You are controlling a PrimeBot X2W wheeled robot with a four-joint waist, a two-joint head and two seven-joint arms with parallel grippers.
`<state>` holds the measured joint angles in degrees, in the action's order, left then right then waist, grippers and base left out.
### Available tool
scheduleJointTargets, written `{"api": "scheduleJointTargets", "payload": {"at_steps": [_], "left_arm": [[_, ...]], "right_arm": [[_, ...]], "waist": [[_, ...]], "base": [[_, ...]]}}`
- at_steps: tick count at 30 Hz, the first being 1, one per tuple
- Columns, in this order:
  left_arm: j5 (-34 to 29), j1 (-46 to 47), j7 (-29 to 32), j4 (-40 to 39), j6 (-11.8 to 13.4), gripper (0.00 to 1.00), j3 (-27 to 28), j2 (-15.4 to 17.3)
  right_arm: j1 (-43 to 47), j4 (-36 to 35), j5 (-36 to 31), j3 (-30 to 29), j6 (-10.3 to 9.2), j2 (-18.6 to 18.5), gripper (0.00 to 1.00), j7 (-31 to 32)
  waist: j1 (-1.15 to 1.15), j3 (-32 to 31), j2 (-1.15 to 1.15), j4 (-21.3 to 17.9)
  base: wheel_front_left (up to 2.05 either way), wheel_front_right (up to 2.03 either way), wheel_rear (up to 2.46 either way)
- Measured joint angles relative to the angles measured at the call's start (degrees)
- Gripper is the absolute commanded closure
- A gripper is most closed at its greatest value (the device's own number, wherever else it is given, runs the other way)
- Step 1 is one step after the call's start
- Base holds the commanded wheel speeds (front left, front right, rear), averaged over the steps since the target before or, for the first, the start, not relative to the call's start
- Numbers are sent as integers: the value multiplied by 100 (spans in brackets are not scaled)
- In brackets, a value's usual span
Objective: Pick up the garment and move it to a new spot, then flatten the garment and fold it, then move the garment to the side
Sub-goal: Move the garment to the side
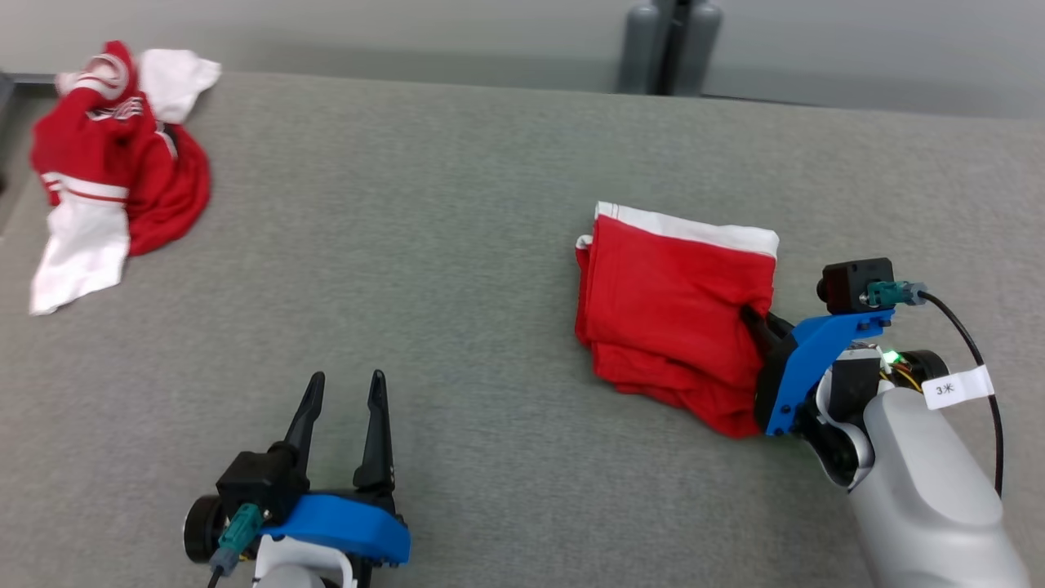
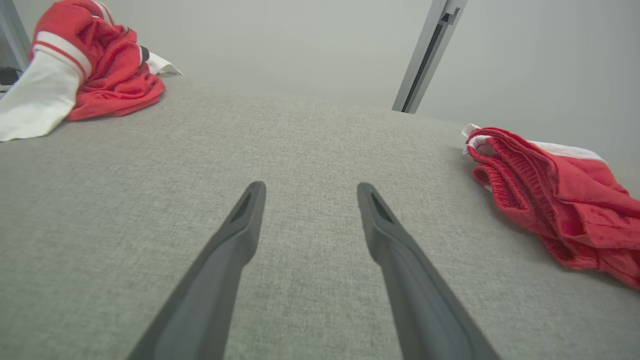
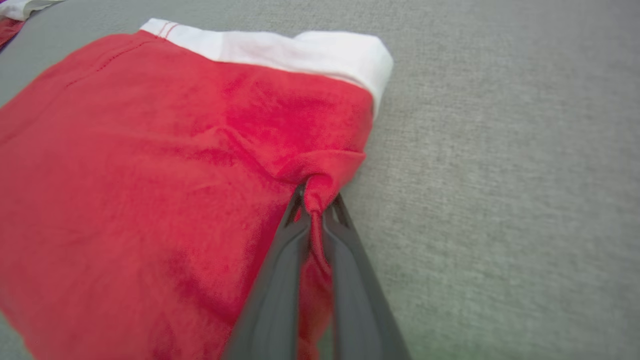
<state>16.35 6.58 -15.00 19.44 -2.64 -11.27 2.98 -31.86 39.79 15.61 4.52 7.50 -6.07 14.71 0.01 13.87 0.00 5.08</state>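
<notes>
Folded red shorts (image 1: 673, 310) on the grey table (image 1: 457, 245), pinched at one edge by the right gripper (image 3: 317, 200).
Its fingertips (image 3: 298, 222) are half buried in cloth; the left gripper (image 1: 343, 392) is held spread, left of the shorts.

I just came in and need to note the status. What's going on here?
The robot is handling a folded red garment with a white band, which lies on the grey padded table. Its right pincer is shut on a pinch of cloth at the garment's edge. The left pincer is open and empty at the near side of the table. A crumpled red and white pile of clothing sits at the far left corner.
</notes>
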Motion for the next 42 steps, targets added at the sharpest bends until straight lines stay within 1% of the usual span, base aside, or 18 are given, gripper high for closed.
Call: {"api": "scheduleJointTargets", "payload": {"at_steps": [3,5,8,12,14,18,21,24,27,31,39,42], "left_arm": [[31,75,-5,-60,-52,0,-12,-2],[7,107,-5,-82,-78,0,-38,3],[-89,205,-5,-129,-91,0,-77,49],[-187,347,8,-204,-94,0,-146,143],[-233,416,63,-279,-103,0,-203,198],[-304,543,237,-450,-121,0,-254,321],[-342,604,358,-625,-125,0,-302,380],[-349,653,453,-783,-125,0,-334,425],[-383,662,553,-903,-123,0,-370,495],[-381,665,638,-1106,-70,0,-350,559],[-334,650,683,-1359,16,0,-253,645],[-325,648,667,-1392,33,0,-260,647]], "right_arm": [[-69,-113,97,160,0,-78,100,-129],[-85,-207,125,294,1,-211,100,-154],[-124,-376,171,330,1,-457,100,-263],[-133,-550,231,166,-1,-766,100,-400],[-126,-614,287,42,-1,-840,100,-467],[-63,-639,307,-160,-1,-909,100,-590],[-62,-604,316,-279,-1,-873,100,-669],[-105,-511,256,-326,-1,-924,100,-695],[-286,-401,148,-366,-1,-1090,100,-724],[-562,-249,80,-409,0,-1412,100,-660],[-1173,86,-109,-833,0,-2071,100,-597],[-1348,179,-213,-960,-1,-2181,100,-587]], "waist": [[0,104,0,-280],[0,198,0,-515],[0,366,0,-941],[0,567,0,-1534],[0,654,0,-1821],[0,800,0,-2321],[0,865,0,-2537],[0,956,0,-2560],[0,1019,0,-2454],[0,1107,0,-2190],[0,1379,0,-1575],[0,1501,0,-1399]], "base": [[0,0,0],[0,0,0],[0,0,0],[0,0,0],[0,0,0],[0,0,0],[0,0,0],[0,0,0],[0,0,0],[0,0,0],[0,0,0],[0,0,0]]}}
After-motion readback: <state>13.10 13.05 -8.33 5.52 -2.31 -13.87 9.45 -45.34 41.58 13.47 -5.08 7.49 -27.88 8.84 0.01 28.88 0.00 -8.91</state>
